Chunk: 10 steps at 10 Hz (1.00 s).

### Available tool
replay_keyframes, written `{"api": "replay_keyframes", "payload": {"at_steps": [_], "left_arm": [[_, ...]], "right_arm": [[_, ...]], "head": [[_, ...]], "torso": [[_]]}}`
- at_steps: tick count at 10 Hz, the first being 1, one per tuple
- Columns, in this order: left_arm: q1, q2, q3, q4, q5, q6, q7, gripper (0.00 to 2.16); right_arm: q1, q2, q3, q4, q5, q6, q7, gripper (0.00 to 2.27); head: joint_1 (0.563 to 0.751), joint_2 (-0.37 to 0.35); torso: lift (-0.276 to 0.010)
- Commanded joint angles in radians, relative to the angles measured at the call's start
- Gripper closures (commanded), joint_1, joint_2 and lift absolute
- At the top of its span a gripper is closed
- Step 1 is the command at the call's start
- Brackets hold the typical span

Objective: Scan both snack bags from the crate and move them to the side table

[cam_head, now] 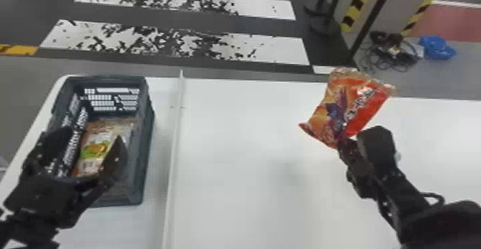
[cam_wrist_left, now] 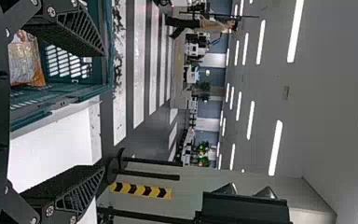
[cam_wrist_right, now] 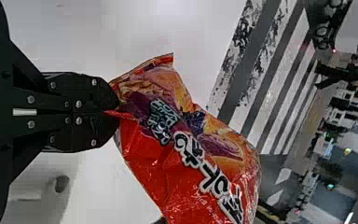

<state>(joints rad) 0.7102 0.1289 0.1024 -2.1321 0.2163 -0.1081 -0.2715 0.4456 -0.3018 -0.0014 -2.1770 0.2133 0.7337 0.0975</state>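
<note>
On the right of the head view, my right gripper (cam_head: 352,142) holds a red and orange snack bag (cam_head: 349,105) by its lower corner above the white table. The right wrist view has the right gripper (cam_wrist_right: 116,111) closed on the crumpled edge of that red bag (cam_wrist_right: 168,154). Another snack bag (cam_head: 96,148), with a green label, lies inside the dark crate (cam_head: 145,151) at the left. My left gripper (cam_head: 93,148) is over the crate's near part, fingers spread apart, partly covering the bag. In the left wrist view, the left gripper (cam_wrist_left: 65,114) is open with nothing between its fingers.
A raised white strip (cam_head: 175,133) runs between the crate's table and the wide white table (cam_head: 243,141). Beyond the tables are a striped floor, black posts, yellow and black bars, cables and a blue bundle (cam_head: 436,47).
</note>
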Motion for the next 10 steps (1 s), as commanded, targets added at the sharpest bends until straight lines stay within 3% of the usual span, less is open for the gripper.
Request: {"api": "replay_keyframes", "payload": {"at_steps": [1, 5, 7, 10], "left_arm": [[0.000, 0.000, 0.000, 0.000, 0.000, 0.000, 0.000, 0.15], [0.000, -0.002, 0.000, 0.000, 0.000, -0.003, 0.000, 0.15], [0.000, 0.000, 0.000, 0.001, 0.000, -0.003, 0.000, 0.15], [0.000, 0.000, 0.005, 0.003, 0.005, -0.006, -0.002, 0.15]], "right_arm": [[0.018, -0.066, 0.104, 0.019, 0.207, -0.056, -0.004, 2.25], [-0.016, -0.214, 0.448, 0.252, 0.844, -0.004, -0.117, 2.25], [-0.079, -0.257, 0.610, 0.395, 1.025, 0.131, -0.151, 2.25], [-0.128, -0.264, 0.736, 0.511, 1.175, 0.229, -0.124, 2.17]], "head": [[0.695, -0.124], [0.695, -0.096], [0.695, -0.097], [0.695, -0.105]], "torso": [[-0.075], [-0.075], [-0.075], [-0.075]]}}
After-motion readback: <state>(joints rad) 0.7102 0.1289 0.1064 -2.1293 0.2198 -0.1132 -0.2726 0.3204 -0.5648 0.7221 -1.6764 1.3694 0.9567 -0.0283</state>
